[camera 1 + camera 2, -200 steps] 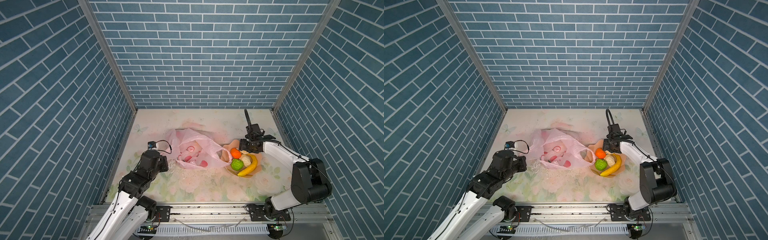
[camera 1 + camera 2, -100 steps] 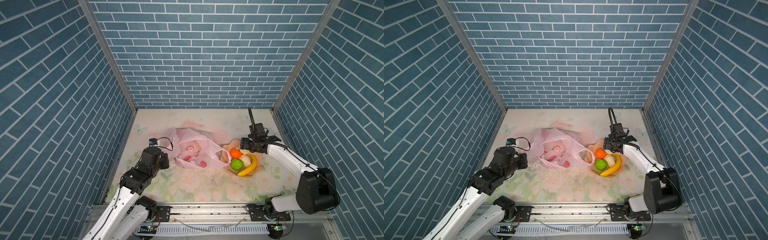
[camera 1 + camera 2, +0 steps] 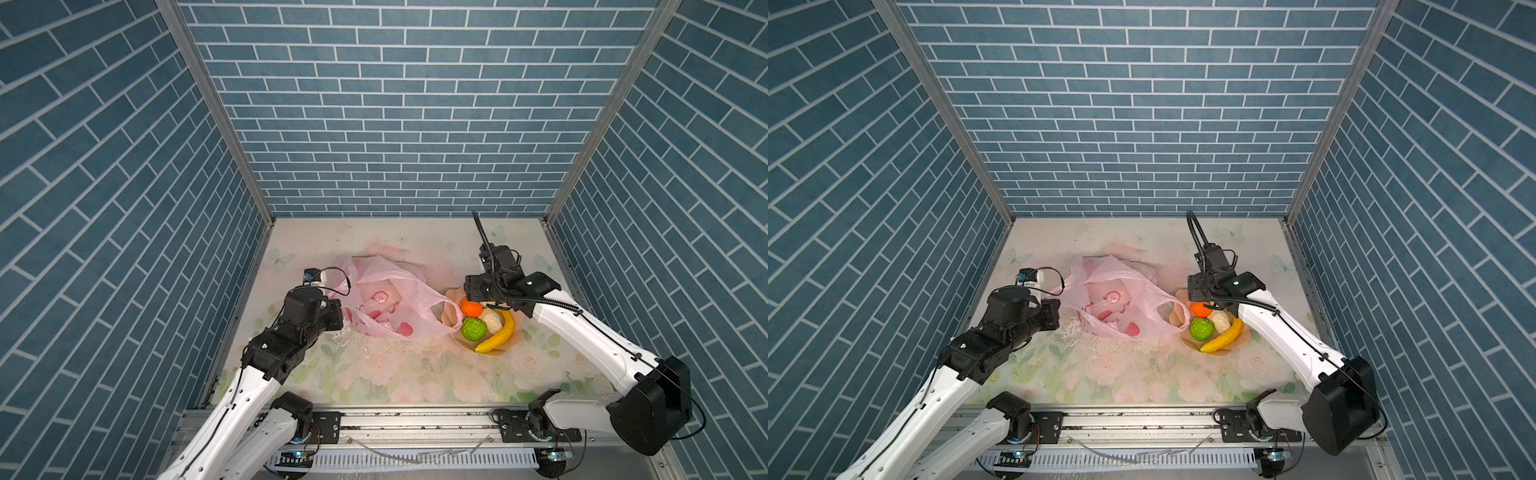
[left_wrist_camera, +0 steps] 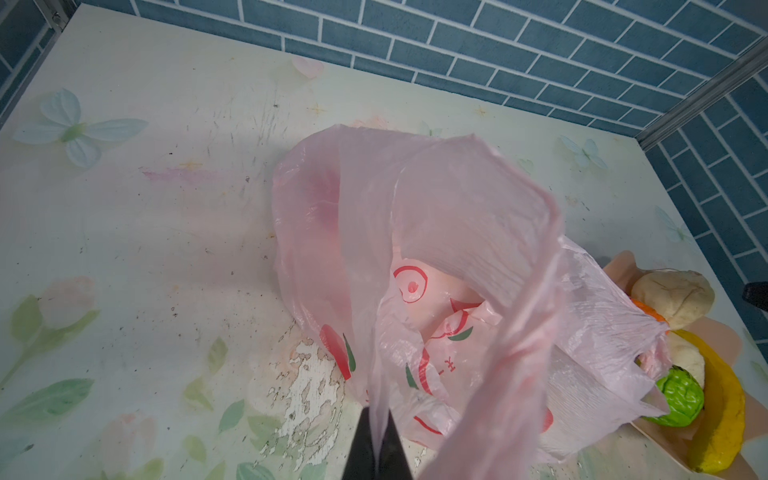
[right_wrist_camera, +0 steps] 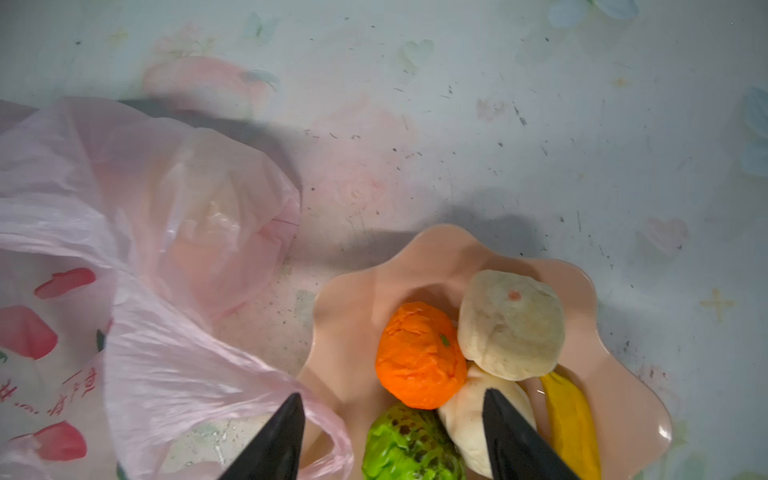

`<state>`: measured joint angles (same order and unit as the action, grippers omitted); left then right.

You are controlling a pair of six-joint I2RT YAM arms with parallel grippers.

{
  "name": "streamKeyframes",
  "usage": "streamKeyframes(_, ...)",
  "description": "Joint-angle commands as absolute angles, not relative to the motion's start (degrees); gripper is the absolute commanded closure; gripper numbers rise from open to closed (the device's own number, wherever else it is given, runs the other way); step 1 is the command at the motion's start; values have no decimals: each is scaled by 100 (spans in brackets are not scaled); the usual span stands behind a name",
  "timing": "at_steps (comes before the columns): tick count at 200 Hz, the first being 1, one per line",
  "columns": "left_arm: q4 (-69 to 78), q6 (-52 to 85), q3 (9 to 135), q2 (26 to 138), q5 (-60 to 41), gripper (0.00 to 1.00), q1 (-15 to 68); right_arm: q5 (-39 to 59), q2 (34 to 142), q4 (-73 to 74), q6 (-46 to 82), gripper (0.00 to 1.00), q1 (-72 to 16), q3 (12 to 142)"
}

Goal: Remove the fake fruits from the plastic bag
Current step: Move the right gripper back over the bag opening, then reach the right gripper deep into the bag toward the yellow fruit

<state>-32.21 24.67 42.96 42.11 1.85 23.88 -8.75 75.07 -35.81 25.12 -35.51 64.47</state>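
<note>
A: Left hand (image 4: pixel 377 415) is pressed together on a fold of the bag (image 4: pixel 457 216), holding it up off the counter (image 4: pixel 124 249). Right hand (image 5: pixel 391 392) is spread and empty over the bowl (image 5: pixel 602 374).
B: Five fruits (image 5: pixel 511 324) sit in the bowl. A bulge (image 5: pixel 208 232) shows inside the bag. Pull the film taut with the mouth toward the bowl, then send the right hand in low.

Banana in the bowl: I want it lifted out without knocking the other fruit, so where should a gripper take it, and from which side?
I would grip the banana at the end nearest the robot, coming down with the jaws across its narrow width. That end pokes out past the green ball toward the bowl rim, while the rest lies against a cream lump.
</note>
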Motion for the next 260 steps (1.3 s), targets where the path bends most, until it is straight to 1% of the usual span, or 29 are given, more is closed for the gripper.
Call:
streamKeyframes(1, -3202, 2372, 4488, 4175, 72, 97, 2384, -1107, 7855, -3512, 2498, 34, -4082, 7031)
streamKeyframes(37, -3295, 2373, 4507, 4107, 52, 97, 2386, -1168, 8775, -3137, 2436, 42, -5023, 7743)
streamKeyframes(72, -3403, 2404, 4462, 3927, 61, 97, 2393, -1077, 9740, -2869, 2503, 48, -5579, 8404)
streamKeyframes(94, -3452, 2416, 4414, 3837, 46, 97, 2386, -910, 10216, -2644, 2659, 51, -5807, 8624)
streamKeyframes(117, -3438, 2484, 4341, 3761, 26, 97, 2395, -785, 10714, -2394, 2899, 57, -5959, 8786)
streamKeyframes(156, -3385, 2611, 4235, 3690, -9, 97, 2388, -904, 11232, -1620, 3396, 65, -6007, 8680)
streamKeyframes(158, -3384, 2617, 4229, 3566, -11, 97, 2386, -916, 11256, -1576, 3418, 66, -6017, 8669)
streamKeyframes(177, -3425, 2660, 4201, 3418, -26, 97, 2390, -1148, 11482, -1342, 3607, 67, -6009, 8706)
streamKeyframes(209, -3545, 2708, 4106, 3200, -32, 97, 2386, -1655, 11804, -1282, 3916, 67, -6013, 8879)
streamKeyframes(260, -3654, 2798, 3843, 2866, -42, 97, 2391, -2235, 12076, -1490, 4250, 64, -5933, 9169)
